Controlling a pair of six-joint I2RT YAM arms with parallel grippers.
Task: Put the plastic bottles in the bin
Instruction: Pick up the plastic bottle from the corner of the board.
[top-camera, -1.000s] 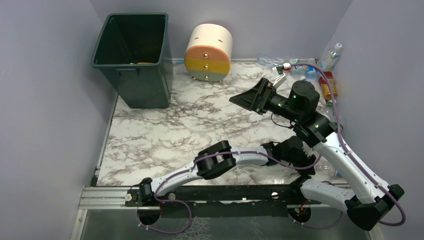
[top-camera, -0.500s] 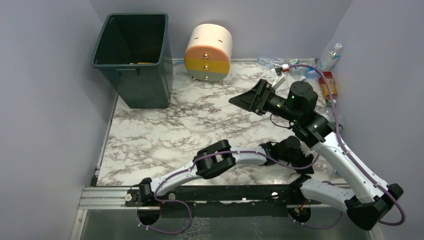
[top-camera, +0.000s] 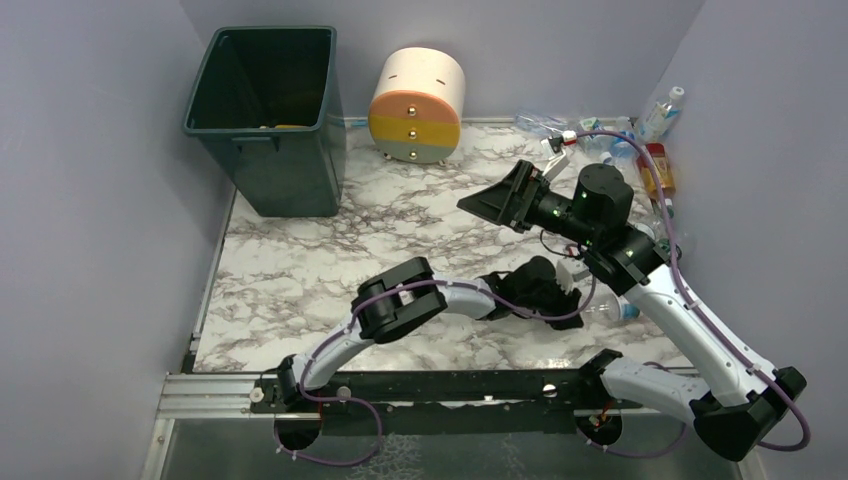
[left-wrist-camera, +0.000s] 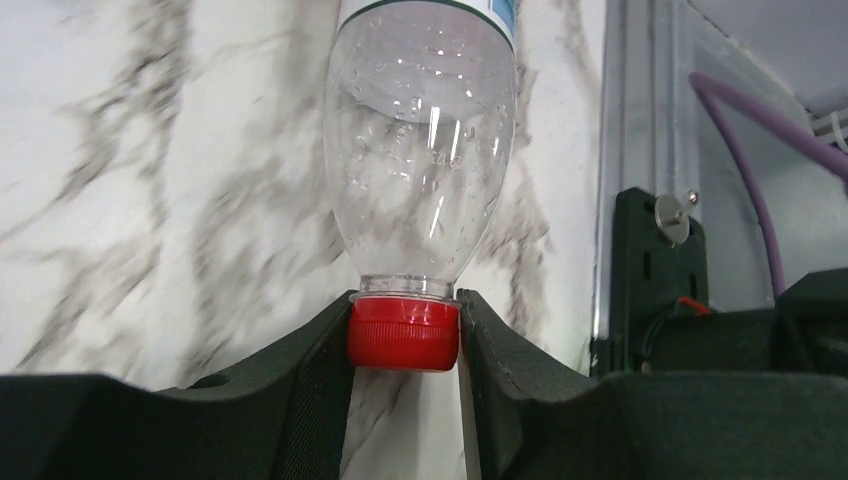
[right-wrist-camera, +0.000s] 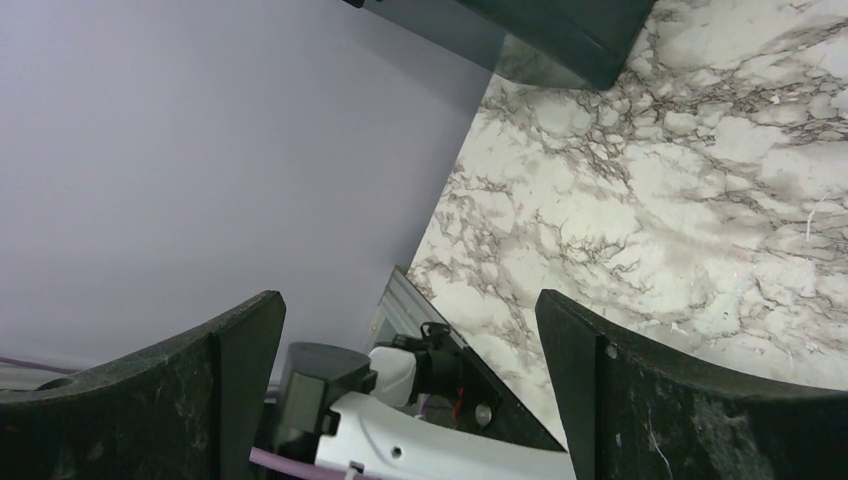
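Note:
My left gripper (left-wrist-camera: 405, 302) is shut on the red cap (left-wrist-camera: 404, 335) of a clear plastic bottle (left-wrist-camera: 425, 170), whose body points away over the marble. From above, that gripper (top-camera: 568, 298) is near the table's front right, with the bottle (top-camera: 608, 312) sticking out to its right. My right gripper (top-camera: 490, 200) hangs open and empty above the table's middle right; nothing lies between its fingers (right-wrist-camera: 250, 340). More plastic bottles (top-camera: 655, 168) lie along the right wall and in the back right corner (top-camera: 662, 108). The dark green bin (top-camera: 265, 115) stands at the back left.
A round cream, yellow and grey drawer unit (top-camera: 417, 105) stands beside the bin at the back. The right arm's forearm (top-camera: 690, 320) crosses above the held bottle. Purple walls enclose the table on three sides. A metal rail (top-camera: 400, 385) runs along the near edge.
The left gripper closed on the bottle's red cap, and the left arm has drawn back leftward, pulling the bottle with it. The right arm has hardly moved.

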